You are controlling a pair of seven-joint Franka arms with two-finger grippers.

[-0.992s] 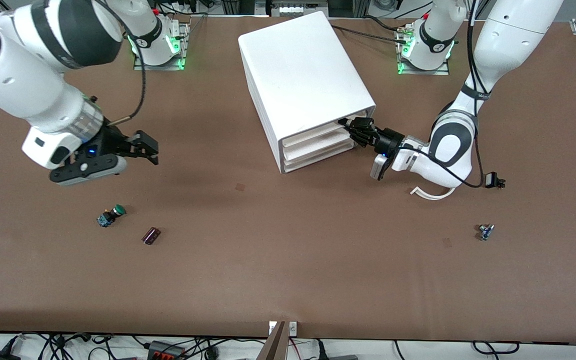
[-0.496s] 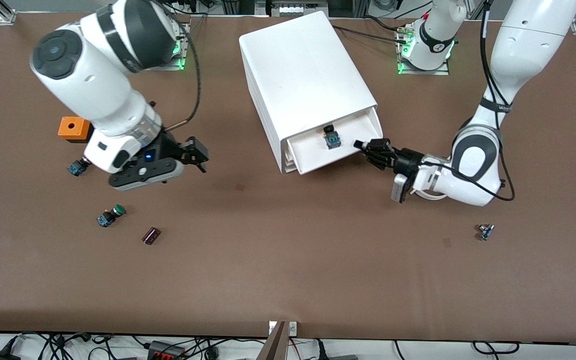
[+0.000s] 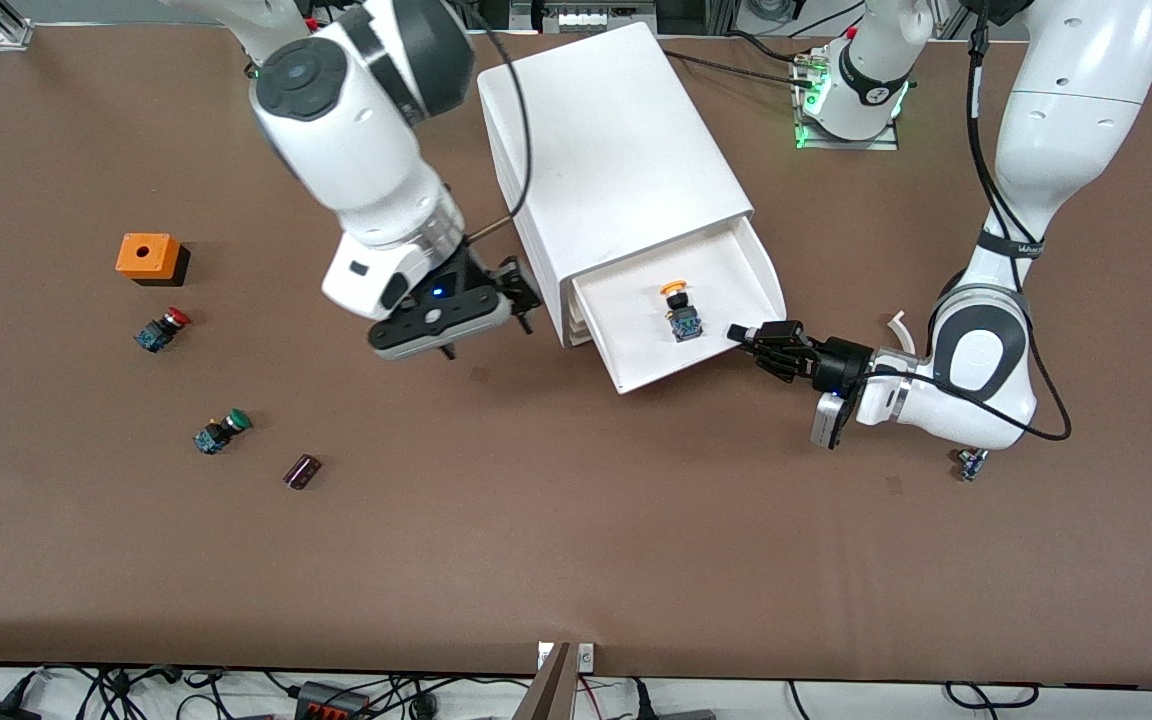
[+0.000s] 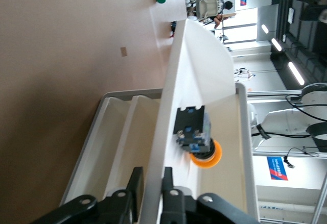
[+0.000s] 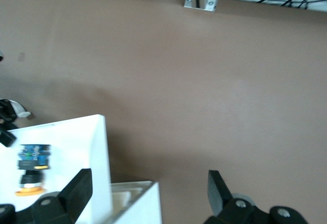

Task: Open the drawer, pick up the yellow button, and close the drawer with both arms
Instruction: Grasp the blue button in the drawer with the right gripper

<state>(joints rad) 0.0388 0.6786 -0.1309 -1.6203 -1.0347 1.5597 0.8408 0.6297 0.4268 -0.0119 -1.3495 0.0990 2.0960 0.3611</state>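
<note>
Left gripper [image 3: 748,335] clamped on drawer [image 3: 736,262] rim, drawer open. Button [image 3: 681,311] lies inside. Right gripper [image 3: 521,297] spread wide beside cabinet [image 3: 606,140]. Risk: descent clips drawer wall, jolting button.

table [image 3: 576,560]: brown | on it: cabinet [image 3: 606,130], orange box [image 3: 148,257], red-capped button [image 3: 162,329], green-capped button [image 3: 220,431]
</note>
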